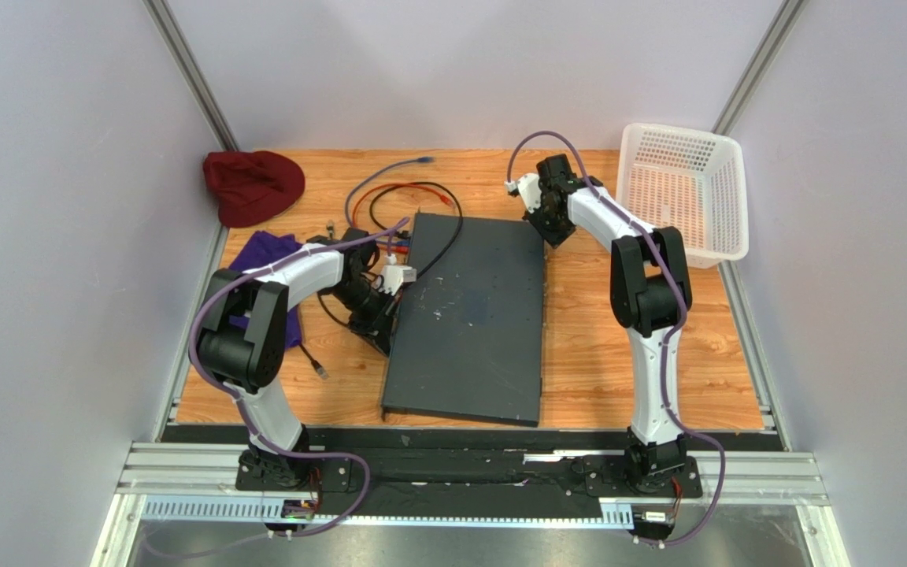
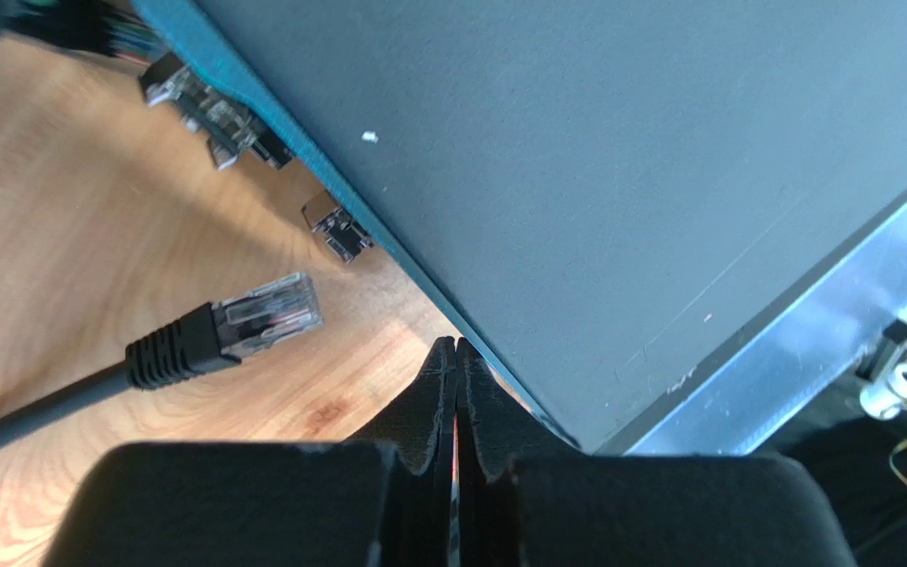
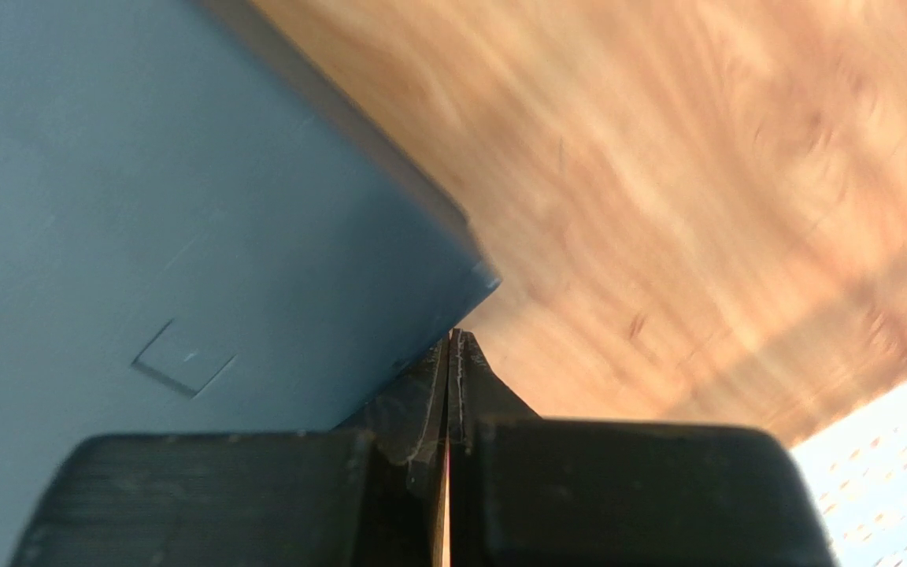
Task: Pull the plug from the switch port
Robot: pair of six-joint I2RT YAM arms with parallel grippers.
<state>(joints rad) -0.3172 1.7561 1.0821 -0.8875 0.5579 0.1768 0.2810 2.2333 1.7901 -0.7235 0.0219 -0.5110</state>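
Left gripper point(image 2: 456, 346) before frame-cropped switch point(image 2: 612, 177)

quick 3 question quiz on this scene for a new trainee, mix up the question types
1. True or false: the left pincer and the right pincer are both shut.
2. The right pincer's tip is beside which part of the switch? A a corner; B the middle of its top; C its underside.
3. Fill in: in the left wrist view, the loose black plug lies on the wooden ___.
Key: 1 true; 2 A; 3 table.
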